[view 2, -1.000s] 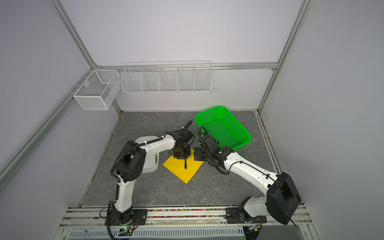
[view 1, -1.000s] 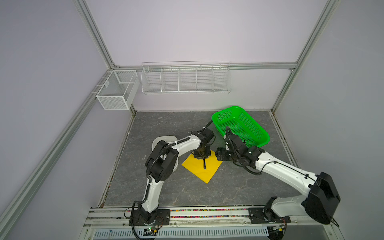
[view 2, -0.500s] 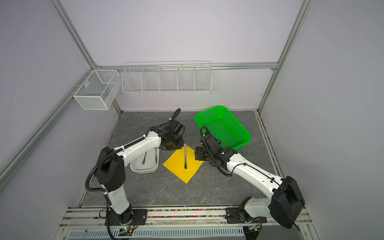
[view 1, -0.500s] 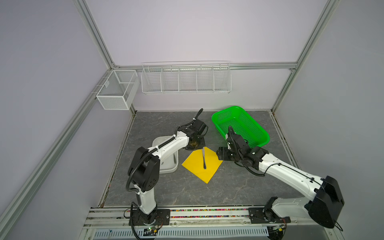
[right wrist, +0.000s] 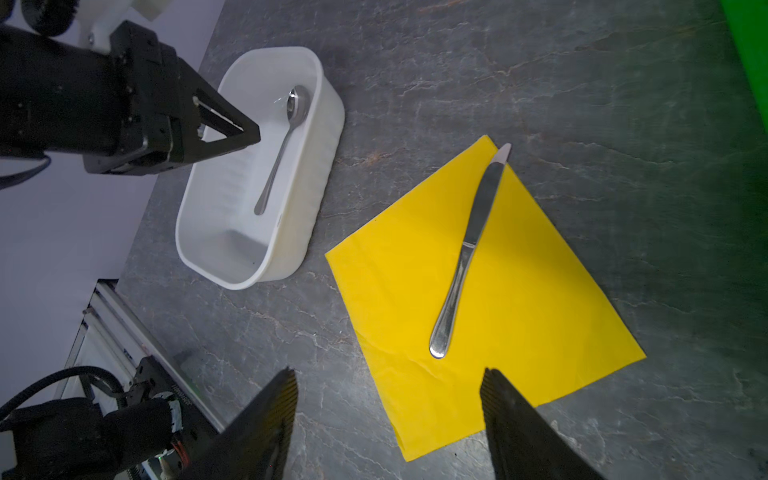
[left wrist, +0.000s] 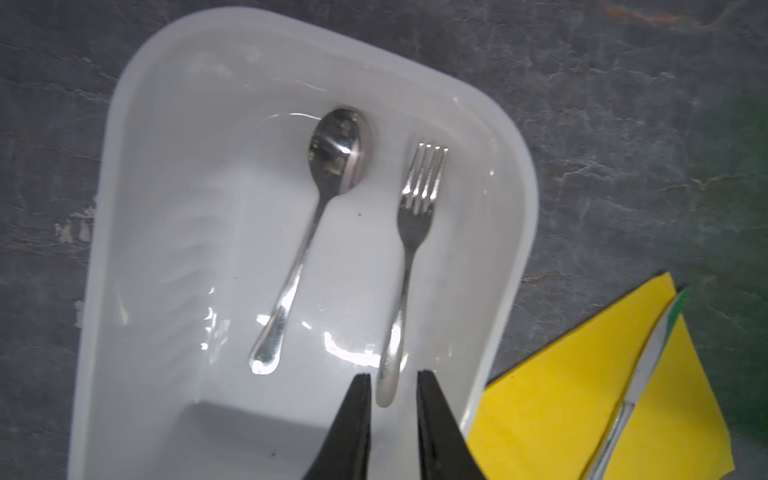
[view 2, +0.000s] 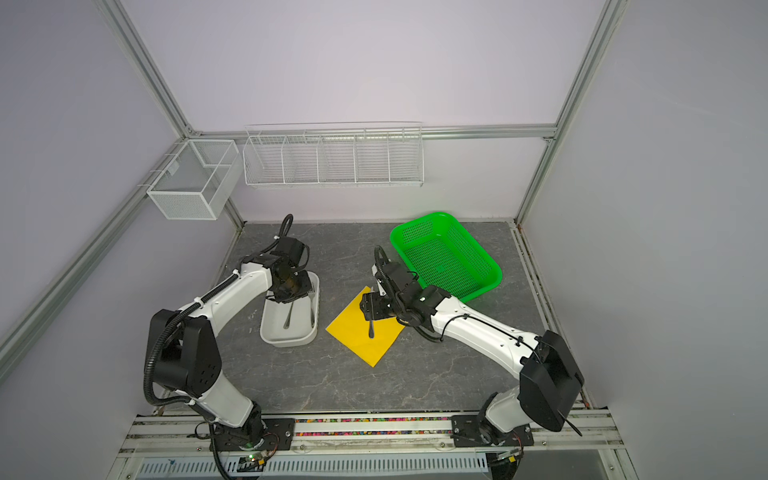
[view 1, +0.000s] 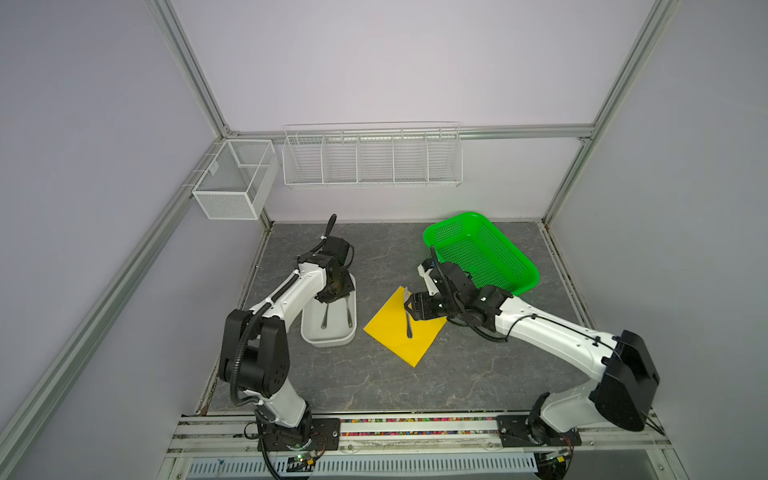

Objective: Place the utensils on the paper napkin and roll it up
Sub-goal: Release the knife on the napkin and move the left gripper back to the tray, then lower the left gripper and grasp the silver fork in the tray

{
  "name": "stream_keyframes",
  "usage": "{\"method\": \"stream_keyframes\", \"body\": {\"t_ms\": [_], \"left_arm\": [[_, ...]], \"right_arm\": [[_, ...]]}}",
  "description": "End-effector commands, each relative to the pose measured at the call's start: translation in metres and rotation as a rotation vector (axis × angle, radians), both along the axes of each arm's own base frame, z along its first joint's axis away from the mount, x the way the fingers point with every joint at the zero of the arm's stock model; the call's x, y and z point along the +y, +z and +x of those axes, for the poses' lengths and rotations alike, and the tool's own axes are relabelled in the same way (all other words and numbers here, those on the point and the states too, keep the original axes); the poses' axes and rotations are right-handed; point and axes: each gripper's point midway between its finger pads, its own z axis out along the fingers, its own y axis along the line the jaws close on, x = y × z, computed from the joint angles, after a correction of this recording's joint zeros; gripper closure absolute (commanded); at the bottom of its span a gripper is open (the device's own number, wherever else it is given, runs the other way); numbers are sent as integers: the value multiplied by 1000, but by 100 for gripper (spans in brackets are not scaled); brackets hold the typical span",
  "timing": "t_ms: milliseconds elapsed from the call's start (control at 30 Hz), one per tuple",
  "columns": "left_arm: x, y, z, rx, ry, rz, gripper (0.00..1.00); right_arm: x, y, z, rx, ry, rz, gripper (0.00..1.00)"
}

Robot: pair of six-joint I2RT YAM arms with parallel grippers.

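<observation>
With the knife [right wrist: 469, 245] left on the paper napkin [right wrist: 540, 291], the left gripper [left wrist: 392, 376], jaws narrowly apart and empty, is now moved over the fork [left wrist: 415, 216] in the white tray [left wrist: 104, 249], the right gripper [right wrist: 388, 374] held wide open; fork and spoon [left wrist: 307, 245] are judged outstanding.

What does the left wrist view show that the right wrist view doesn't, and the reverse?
Left wrist only: the fork lying in the white tray, its handle end between the slightly parted tips of the left claw. Right wrist only: the full length of the knife on the yellow napkin, and the open right claw. Both: the spoon, the tray, the napkin, part of the knife.
</observation>
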Motion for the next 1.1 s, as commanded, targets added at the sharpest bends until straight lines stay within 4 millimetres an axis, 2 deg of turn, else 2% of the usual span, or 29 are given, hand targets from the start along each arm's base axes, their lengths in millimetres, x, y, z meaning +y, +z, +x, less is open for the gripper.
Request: {"method": "stream_keyframes", "body": {"t_ms": [0, 267, 567, 700, 833, 1067], "left_arm": [[4, -12, -7, 66, -75, 2, 78], [-10, -49, -1, 125, -61, -63, 77], [-20, -73, 7, 145, -69, -96, 76], [-18, -77, 9, 142, -63, -86, 76], [-11, -90, 5, 199, -71, -21, 77], [-13, -111, -11, 284, -111, 37, 82]], "right_arm": [[14, -1, -3, -1, 50, -18, 27], [24, -9, -4, 24, 61, -41, 26], [21, -12, -5, 30, 52, -54, 26], [23, -15, -6, 43, 56, -53, 25], [24, -18, -6, 52, 54, -54, 25], [20, -18, -5, 51, 44, -66, 24]]}}
